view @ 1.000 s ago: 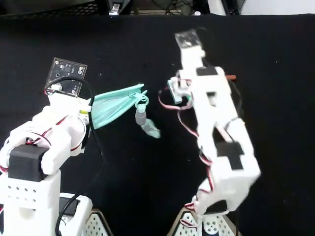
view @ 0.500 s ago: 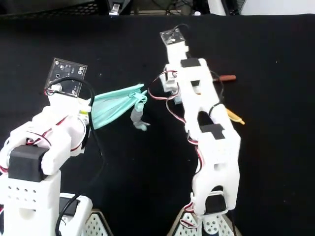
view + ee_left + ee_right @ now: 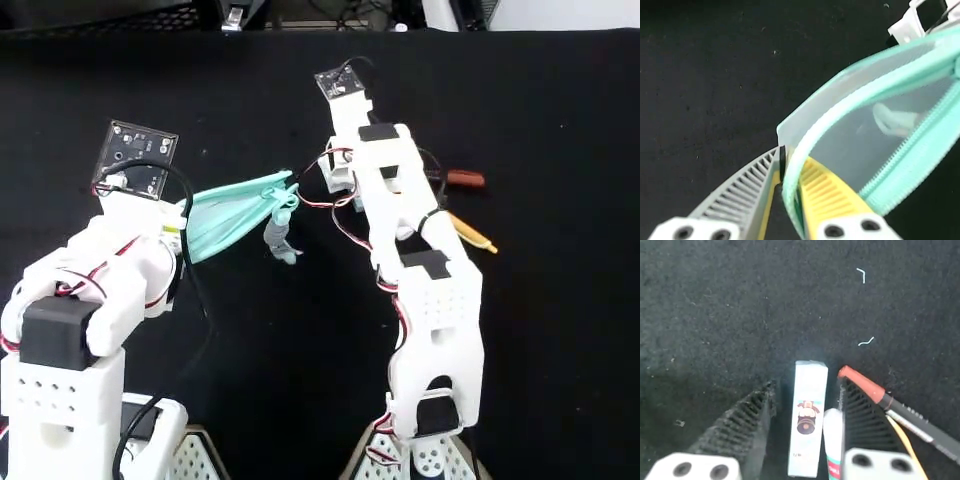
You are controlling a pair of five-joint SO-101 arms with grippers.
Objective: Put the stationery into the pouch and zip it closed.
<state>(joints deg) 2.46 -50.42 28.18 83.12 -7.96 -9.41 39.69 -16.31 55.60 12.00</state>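
My left gripper [image 3: 783, 156] is shut on the end edge of the mint-green pouch [image 3: 865, 100]. The pouch's zipper [image 3: 905, 155] gapes open, and a pale item [image 3: 895, 122] shows through its translucent side. From above, the pouch [image 3: 235, 215] lies between the arms, with a pale charm [image 3: 283, 242] hanging at its free end. My right gripper [image 3: 806, 385] is open low over the cloth, with a small white box [image 3: 807, 415] between its fingers. Beside that box lie a white tube [image 3: 832, 440], a red-tipped pen [image 3: 865, 385] and a yellow pencil [image 3: 905, 440].
The table is covered in black cloth [image 3: 560, 110]. The red pen [image 3: 465, 180] and yellow pencil [image 3: 470, 235] stick out to the right of the right arm [image 3: 400, 200]. The left arm [image 3: 100, 280] stands at the near left.
The right arm has swung left and lowered, uncovering the yellow pencil. The pouch's hanging charm has shifted slightly left. The left arm has kept still, holding the pouch.
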